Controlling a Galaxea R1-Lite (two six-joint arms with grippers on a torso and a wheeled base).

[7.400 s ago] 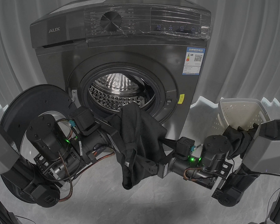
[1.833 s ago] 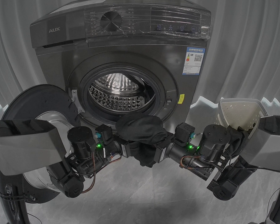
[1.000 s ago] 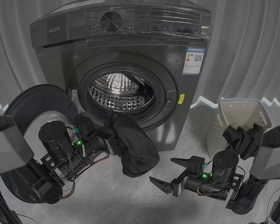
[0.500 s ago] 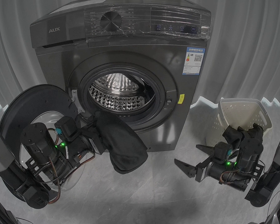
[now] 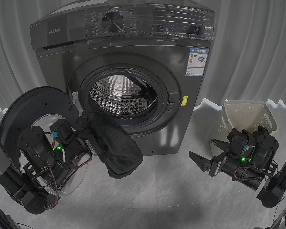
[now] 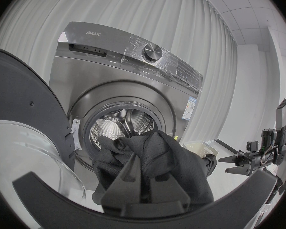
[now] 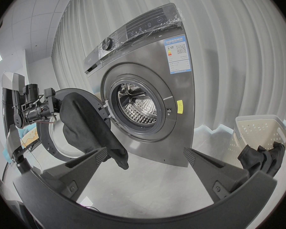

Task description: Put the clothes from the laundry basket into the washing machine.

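The grey washing machine [image 5: 124, 48] stands with its round door [image 5: 31, 108] swung open to the left and its drum [image 5: 124, 94] bare. My left gripper [image 5: 93, 142] is shut on a black garment [image 5: 117, 150], which hangs in a bunch below and left of the drum mouth, above the floor. In the left wrist view the fingers [image 6: 130, 178] pinch the garment [image 6: 168, 163]. My right gripper [image 5: 201, 150] is open and holds nothing, low beside the white laundry basket [image 5: 248, 112]. More black clothes [image 5: 246, 134] drape over the basket's front rim.
The open door takes up the space behind my left arm. Grey floor [image 5: 162, 188] stretches in front of the machine between the two arms. White curtains [image 5: 254, 48] hang behind the machine and the basket [image 7: 260, 128].
My right gripper has let go of the garment, opened and drawn back to the right, toward the basket. My left gripper has carried the bunched garment down and to the left of the drum mouth.
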